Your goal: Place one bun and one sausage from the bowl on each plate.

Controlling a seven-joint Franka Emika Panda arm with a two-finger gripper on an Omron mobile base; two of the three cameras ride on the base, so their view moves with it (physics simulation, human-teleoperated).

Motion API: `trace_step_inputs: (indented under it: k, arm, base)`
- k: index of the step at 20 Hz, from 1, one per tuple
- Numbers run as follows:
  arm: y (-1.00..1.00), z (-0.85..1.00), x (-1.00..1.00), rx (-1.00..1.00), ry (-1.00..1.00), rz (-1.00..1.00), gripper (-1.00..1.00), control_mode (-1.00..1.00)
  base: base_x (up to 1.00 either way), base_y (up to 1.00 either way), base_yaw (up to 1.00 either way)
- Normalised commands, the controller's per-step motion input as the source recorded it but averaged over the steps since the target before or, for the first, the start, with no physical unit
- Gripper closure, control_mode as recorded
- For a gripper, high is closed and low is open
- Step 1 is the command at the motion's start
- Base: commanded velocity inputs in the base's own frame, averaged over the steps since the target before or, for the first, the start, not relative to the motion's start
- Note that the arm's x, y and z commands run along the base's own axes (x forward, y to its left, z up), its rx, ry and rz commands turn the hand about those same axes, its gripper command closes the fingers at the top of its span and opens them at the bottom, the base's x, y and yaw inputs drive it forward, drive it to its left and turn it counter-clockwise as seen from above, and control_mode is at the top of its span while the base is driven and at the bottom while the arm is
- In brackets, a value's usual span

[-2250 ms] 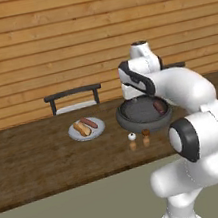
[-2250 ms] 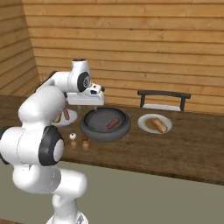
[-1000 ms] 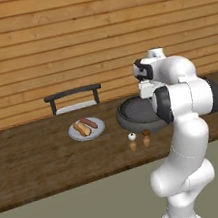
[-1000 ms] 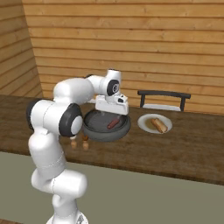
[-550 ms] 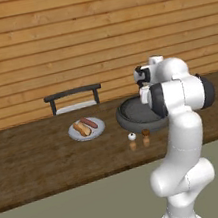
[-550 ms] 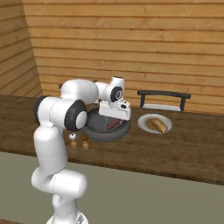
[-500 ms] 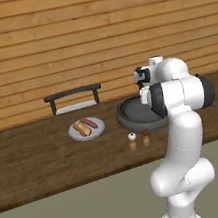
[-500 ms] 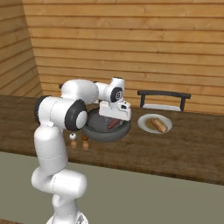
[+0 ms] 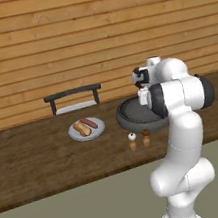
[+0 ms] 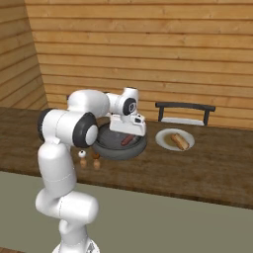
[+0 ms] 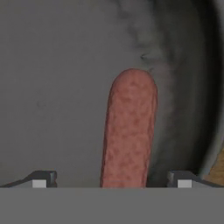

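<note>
your two-finger claw (image 11: 112, 178) has swung over the wide dark-grey bowl (image 10: 106, 147) and now hangs wide open astride the reddish-brown sausage (image 11: 129, 129), ready to close for the unfinished plate.

The wooden counter (image 9: 33, 155) carries the bowl (image 9: 132, 116), two plates (image 9: 87, 132) and two shakers (image 9: 139, 140).

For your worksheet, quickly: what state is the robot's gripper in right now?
Gripper: open, holding nothing, its fingertips on either side of the sausage in the bowl.
</note>
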Motion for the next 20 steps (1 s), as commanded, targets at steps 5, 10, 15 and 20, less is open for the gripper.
trace_step_inputs:
  k: [5, 10, 15, 20]
  arm:
    - [0.15, -0.16, -0.06, 0.00, 0.00, 0.01, -1.00, -1.00]
    - [0.01, -0.11, -0.26, 0.00, 0.01, 0.00, -1.00, -1.00]
    - [0.00, 0.01, 0.00, 0.00, 0.00, -0.01, 1.00, -1.00]
    - [0.00, 0.08, 0.00, -0.01, 0.00, 0.00, 1.00, -1.00]
  base:
    - [0.00, 0.00, 0.00]
    - [0.00, 0.00, 0.00]
    - [0.00, 0.00, 0.00]
    - [0.00, 0.00, 0.00]
